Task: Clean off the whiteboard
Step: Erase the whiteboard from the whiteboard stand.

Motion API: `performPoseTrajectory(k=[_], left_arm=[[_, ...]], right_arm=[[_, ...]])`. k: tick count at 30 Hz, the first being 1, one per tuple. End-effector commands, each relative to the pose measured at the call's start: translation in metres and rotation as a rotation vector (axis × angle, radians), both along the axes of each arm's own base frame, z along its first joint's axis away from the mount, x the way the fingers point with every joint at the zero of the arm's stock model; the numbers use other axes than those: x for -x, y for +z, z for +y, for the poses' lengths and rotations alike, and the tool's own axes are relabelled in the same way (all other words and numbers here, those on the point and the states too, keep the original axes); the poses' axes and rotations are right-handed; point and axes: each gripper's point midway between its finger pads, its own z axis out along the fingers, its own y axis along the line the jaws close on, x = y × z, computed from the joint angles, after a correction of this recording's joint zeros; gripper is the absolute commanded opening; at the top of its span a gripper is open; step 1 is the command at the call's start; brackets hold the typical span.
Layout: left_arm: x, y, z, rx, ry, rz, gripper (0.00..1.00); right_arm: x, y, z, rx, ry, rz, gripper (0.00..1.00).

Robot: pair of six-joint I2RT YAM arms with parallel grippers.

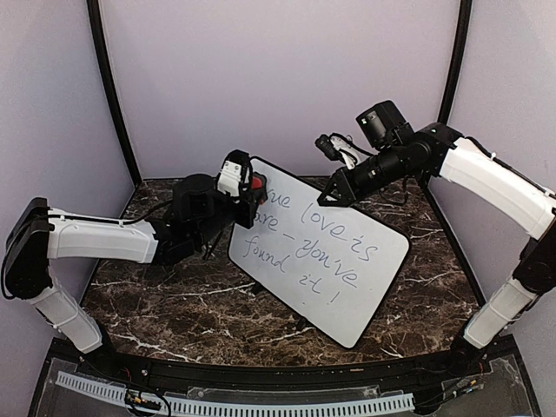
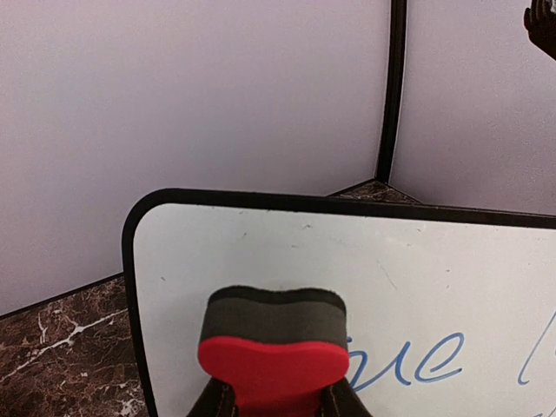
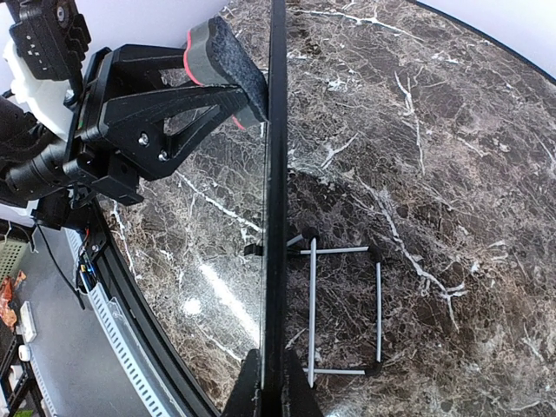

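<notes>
While the left gripper point(image 1: 254, 188), clamped on a red eraser point(image 2: 272, 360), presses it to the whiteboard point(image 1: 347, 278) near a corner, the right gripper point(image 1: 334, 193) pinches the board's rim; it stands tilted on the marble table point(image 1: 165, 300).

Count: 1 whiteboard point(image 1: 369, 287), 3 lines of writing point(image 1: 334, 241) on it. 1 eraser point(image 1: 258, 184). 1 wire stand point(image 3: 344, 311). 2 grippers: left gripper point(image 1: 253, 193), right gripper point(image 1: 334, 195). 1 table point(image 1: 165, 300).

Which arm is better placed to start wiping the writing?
Left: the left gripper holds the eraser at the whiteboard corner, beside the writing. The right gripper is clamped on its edge.
</notes>
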Motion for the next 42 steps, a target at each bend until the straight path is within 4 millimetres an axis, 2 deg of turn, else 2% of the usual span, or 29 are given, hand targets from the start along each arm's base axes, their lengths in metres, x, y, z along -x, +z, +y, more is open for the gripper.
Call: performPoseTrajectory(k=[1,5,9,13,20,23,26,33,37,40,42], left_arm=[[-0.004,0.035,-0.007,0.043,0.002,-0.081,0.06],[-0.007,0.059,-0.017,0.058,-0.023,-0.129,0.06],[-0.009,0.064,-0.022,0.052,-0.035,-0.139,0.06],[-0.005,0.047,-0.022,0.056,-0.054,-0.088,0.06],[0.010,-0.004,-0.008,0.063,-0.054,0.031,0.05],[0.013,-0.017,-0.005,0.055,-0.049,0.052,0.05],[0.011,-0.012,-0.005,0.060,-0.044,0.034,0.05],[0.003,0.032,-0.019,0.092,-0.065,-0.051,0.05],[-0.001,0.049,-0.024,0.102,-0.065,-0.084,0.05],[-0.001,0.050,-0.027,0.104,-0.078,-0.081,0.05],[0.002,0.038,-0.027,0.100,-0.086,-0.051,0.05]], right_arm=[[0.010,0.008,0.014,-0.051,0.075,-0.003,0.00],[0.010,0.008,0.014,-0.048,0.074,-0.006,0.00],[0.011,0.006,0.012,-0.043,0.072,-0.008,0.00],[0.011,0.007,0.012,-0.044,0.073,-0.013,0.00],[0.011,0.006,0.012,-0.044,0.076,-0.012,0.00],[0.011,0.004,0.013,-0.041,0.076,-0.008,0.00],[0.010,0.003,0.013,-0.037,0.074,-0.005,0.00],[0.010,0.003,0.014,-0.043,0.070,-0.003,0.00],[0.010,0.001,0.013,-0.039,0.070,0.000,0.00],[0.009,0.002,0.013,-0.037,0.069,-0.002,0.00],[0.009,0.002,0.013,-0.036,0.068,-0.005,0.00]])
